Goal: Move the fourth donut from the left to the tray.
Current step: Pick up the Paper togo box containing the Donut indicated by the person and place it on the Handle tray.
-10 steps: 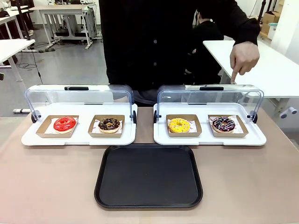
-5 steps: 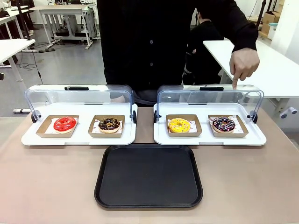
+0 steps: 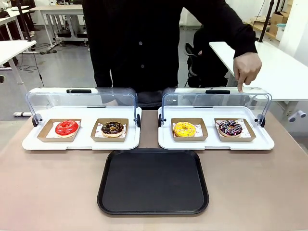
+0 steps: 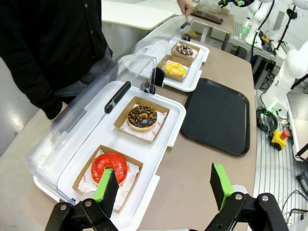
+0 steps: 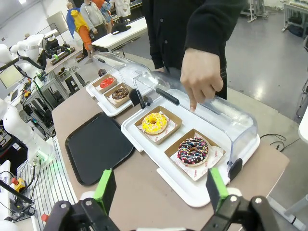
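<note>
The fourth donut point(image 3: 231, 128), chocolate-iced with pink, purple and white streaks, sits in a brown cardboard holder at the right end of the right white tray point(image 3: 264, 144). The same fourth donut point(image 5: 193, 151) point(image 4: 185, 49) appears in both wrist views. The person's hand point(image 3: 247, 69) points a finger down above the clear lid over it. The black tray point(image 3: 153, 181) point(image 4: 219, 116) point(image 5: 97, 146) lies bare at the table's front middle. My left gripper point(image 4: 163, 185) is open, high above the table's left end. My right gripper point(image 5: 160, 187) is open, high above the right end.
A yellow-iced donut point(image 3: 185, 129) shares the right white tray. The left white tray point(image 3: 29, 143) holds a red donut point(image 3: 66, 127) and a sprinkled chocolate donut point(image 3: 112, 128). Both clear domed lids point(image 3: 216, 98) stand swung back open. The person stands at the far side.
The person's body has shifted to picture left and the pointing hand has edged slightly left and down over the right lid. Donuts and tray have not moved.
</note>
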Tool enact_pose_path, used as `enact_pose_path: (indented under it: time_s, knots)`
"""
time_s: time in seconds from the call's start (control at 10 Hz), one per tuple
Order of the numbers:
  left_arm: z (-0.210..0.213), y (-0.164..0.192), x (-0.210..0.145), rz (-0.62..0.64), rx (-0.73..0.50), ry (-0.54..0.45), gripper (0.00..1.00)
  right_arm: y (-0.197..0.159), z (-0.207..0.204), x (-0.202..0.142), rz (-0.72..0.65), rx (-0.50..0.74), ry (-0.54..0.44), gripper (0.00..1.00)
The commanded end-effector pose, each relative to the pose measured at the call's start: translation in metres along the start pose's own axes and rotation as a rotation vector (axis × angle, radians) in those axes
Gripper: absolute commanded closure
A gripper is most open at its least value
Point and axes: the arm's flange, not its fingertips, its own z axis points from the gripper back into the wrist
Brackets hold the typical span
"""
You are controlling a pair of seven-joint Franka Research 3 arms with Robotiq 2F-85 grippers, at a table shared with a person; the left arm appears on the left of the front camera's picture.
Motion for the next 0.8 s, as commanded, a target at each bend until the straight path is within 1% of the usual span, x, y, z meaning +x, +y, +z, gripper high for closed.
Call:
enact_pose_path:
  time_s: [0.0, 0.7]
  knots:
    - [0.0006, -0.0016, 0.0006, 0.002, -0.011, 0.002, 0.0, -0.0026, 0.0002, 0.0028, 0.026, 0.005, -0.021, 0.0]
    - [0.0006, -0.0016, 0.0006, 0.002, -0.011, 0.002, 0.0, -0.0026, 0.0002, 0.0028, 0.026, 0.005, -0.021, 0.0]
